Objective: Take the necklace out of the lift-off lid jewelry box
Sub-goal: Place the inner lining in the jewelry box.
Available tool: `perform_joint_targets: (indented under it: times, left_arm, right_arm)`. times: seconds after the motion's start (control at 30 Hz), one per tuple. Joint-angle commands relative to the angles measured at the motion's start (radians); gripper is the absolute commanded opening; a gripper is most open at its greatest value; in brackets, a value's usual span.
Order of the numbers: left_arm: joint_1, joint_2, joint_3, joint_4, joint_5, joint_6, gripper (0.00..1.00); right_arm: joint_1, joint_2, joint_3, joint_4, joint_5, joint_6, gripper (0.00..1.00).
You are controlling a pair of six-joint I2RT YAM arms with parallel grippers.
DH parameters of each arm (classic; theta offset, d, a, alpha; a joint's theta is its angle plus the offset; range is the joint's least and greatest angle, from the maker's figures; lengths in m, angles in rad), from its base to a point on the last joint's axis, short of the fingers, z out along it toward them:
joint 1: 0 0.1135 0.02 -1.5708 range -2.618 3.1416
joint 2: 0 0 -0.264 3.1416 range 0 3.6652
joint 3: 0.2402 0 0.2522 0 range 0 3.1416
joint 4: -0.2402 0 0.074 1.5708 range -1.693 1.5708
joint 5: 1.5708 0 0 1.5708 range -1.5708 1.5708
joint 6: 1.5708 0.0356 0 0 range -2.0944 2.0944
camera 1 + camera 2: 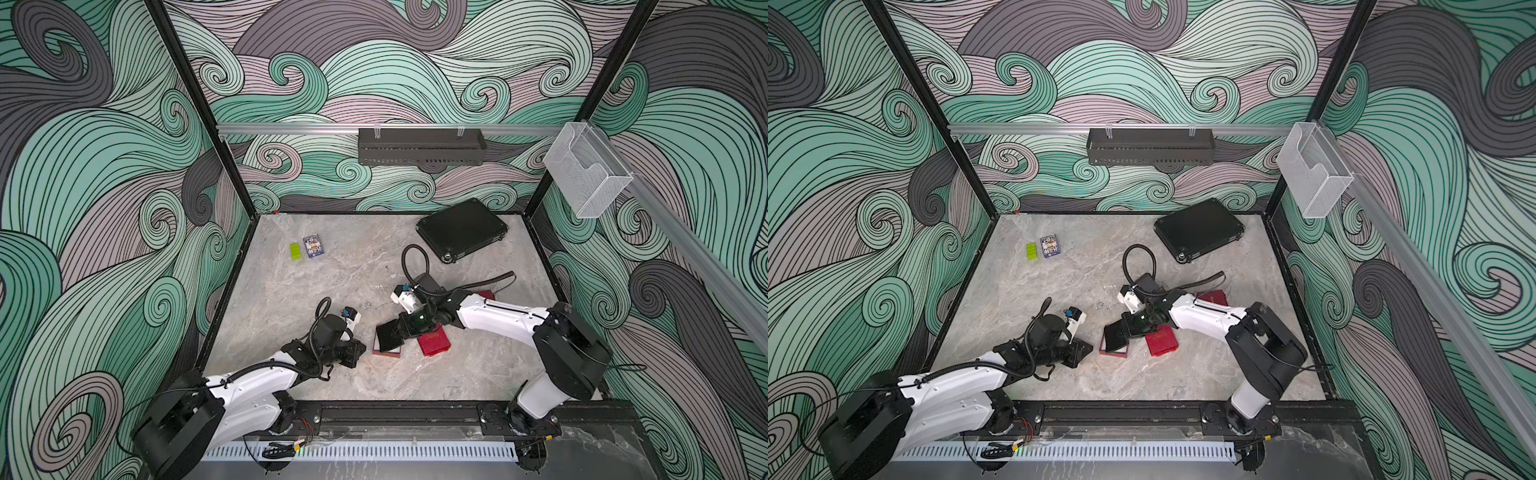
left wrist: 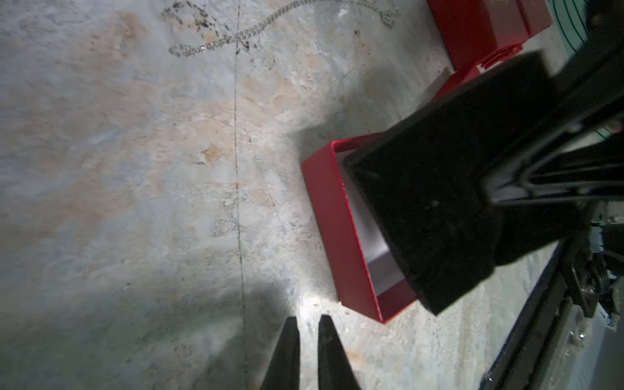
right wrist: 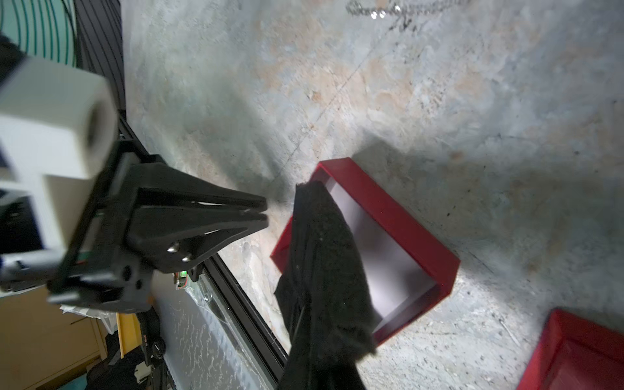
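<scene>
The silver necklace [image 2: 233, 35] lies loose on the marble table, outside the box, also seen as a thin chain in a top view [image 1: 372, 306]. The red box base [image 2: 341, 229] stands open with a pale bare floor [image 3: 381, 250]. Above it hangs a black foam insert [image 3: 324, 253], tilted, with my right gripper [image 1: 399, 332] shut on it. The red lid [image 1: 434, 343] lies beside the base. My left gripper [image 2: 309, 320] hovers just left of the base, its fingers nearly together with nothing between them [image 3: 266, 212].
A second red box [image 1: 485, 296] sits under the right arm. At the back right lies a black case [image 1: 461, 228]. A green brick [image 1: 296, 251] and a card pack [image 1: 311, 246] lie at the back left. The black front rail [image 1: 395, 411] borders the table.
</scene>
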Motion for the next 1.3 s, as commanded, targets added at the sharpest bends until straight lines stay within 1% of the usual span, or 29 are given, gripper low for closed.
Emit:
perform_joint_targets:
  times: [0.0,0.2,0.47,0.67,0.87,1.1,1.27]
  left_arm:
    - [-0.014,0.018,0.042,0.049,-0.041,0.000,0.11]
    - [-0.037,0.064,0.061,0.079,-0.064,0.009,0.10]
    - [-0.095,0.099,0.087,0.096,-0.089,0.011,0.07]
    - [-0.148,0.129,0.086,0.123,-0.117,-0.001,0.07]
    - [-0.175,0.141,0.092,0.122,-0.159,-0.014,0.06]
    - [-0.174,0.103,0.092,0.064,-0.271,-0.044,0.05]
    - [-0.175,0.103,0.102,0.052,-0.289,-0.028,0.05]
  right_arm:
    - [0.004,-0.066,-0.003,-0.004,-0.001,0.011,0.00]
    - [0.004,-0.090,-0.026,0.007,0.066,0.045,0.00]
    - [0.023,-0.061,-0.097,0.109,0.156,0.176,0.00]
    - [0.045,-0.022,-0.110,0.148,0.179,0.221,0.00]
    - [0.064,0.025,-0.081,0.140,0.162,0.216,0.00]
    - [0.070,0.029,-0.062,0.058,0.152,0.154,0.00]
    - [0.072,0.052,-0.045,0.019,0.141,0.118,0.00]
